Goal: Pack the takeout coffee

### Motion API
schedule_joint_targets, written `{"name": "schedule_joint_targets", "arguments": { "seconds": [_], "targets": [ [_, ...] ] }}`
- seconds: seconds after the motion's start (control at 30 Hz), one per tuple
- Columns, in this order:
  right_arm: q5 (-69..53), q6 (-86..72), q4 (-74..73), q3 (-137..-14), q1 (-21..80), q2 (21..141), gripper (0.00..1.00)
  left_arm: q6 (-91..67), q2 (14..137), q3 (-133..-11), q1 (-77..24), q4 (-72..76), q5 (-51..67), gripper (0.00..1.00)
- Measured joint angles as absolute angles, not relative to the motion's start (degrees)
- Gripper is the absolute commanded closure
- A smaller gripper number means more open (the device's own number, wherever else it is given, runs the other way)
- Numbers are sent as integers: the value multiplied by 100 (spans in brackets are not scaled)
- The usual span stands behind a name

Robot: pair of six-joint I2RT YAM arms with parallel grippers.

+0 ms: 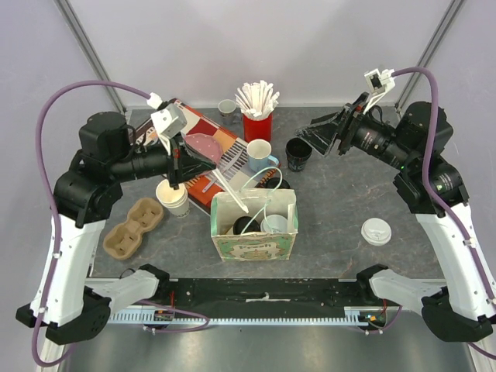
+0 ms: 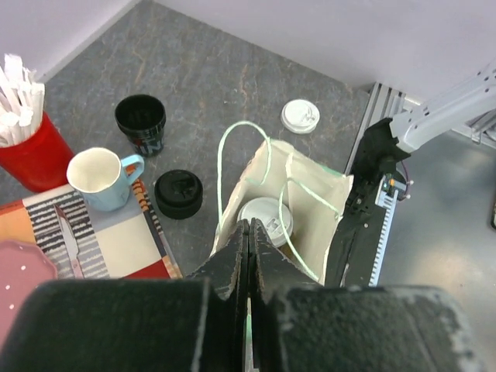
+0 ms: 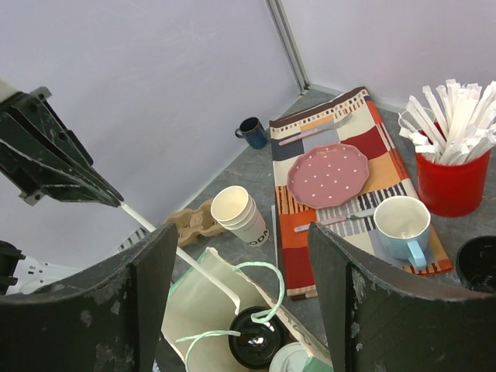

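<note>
A paper bag [image 1: 267, 246] stands open near the table's front. Inside it are the takeout coffee cups, side by side: one with a black lid [image 1: 246, 225] [image 3: 260, 337], one with a white lid [image 1: 273, 225] [image 2: 265, 217]. My left gripper [image 1: 208, 167] [image 2: 249, 225] hovers behind and left of the bag, shut on a long white stick [image 1: 230, 189] [image 3: 194, 260] that slants down to the bag's mouth. My right gripper [image 1: 304, 139] [image 3: 242, 232] hangs open and holds nothing, high at the back right, by a black cup [image 1: 298, 153].
Behind the bag are a light-blue mug [image 1: 260, 153], a red holder of white sticks [image 1: 257, 124] and a loose black lid [image 2: 178, 193]. A placemat with a pink plate [image 3: 329, 174] lies back left. Stacked paper cups [image 1: 173, 198] and a cardboard carrier [image 1: 133, 226] sit left; a loose white lid [image 1: 377, 231] right.
</note>
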State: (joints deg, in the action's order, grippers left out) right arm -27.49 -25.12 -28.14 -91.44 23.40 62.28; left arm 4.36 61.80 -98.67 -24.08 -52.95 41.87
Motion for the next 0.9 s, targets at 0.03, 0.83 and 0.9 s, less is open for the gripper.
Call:
{"name": "schedule_joint_targets", "arguments": {
  "seconds": [0.03,0.83,0.9],
  "targets": [
    [-2731,-2508,-2821,-9144,2340,6219,24,458,6152,-9762,-2408,-5284,4191,98],
    [-2685,-2477,-2932,-9041,2340,6219,23,1192,6182,-8871,-3127,-5076,3433,24],
    [-2687,-2477,-2930,-9041,2340,6233,23,1149,6200,-9078,-3127,-5026,3345,27]
  ]
}}
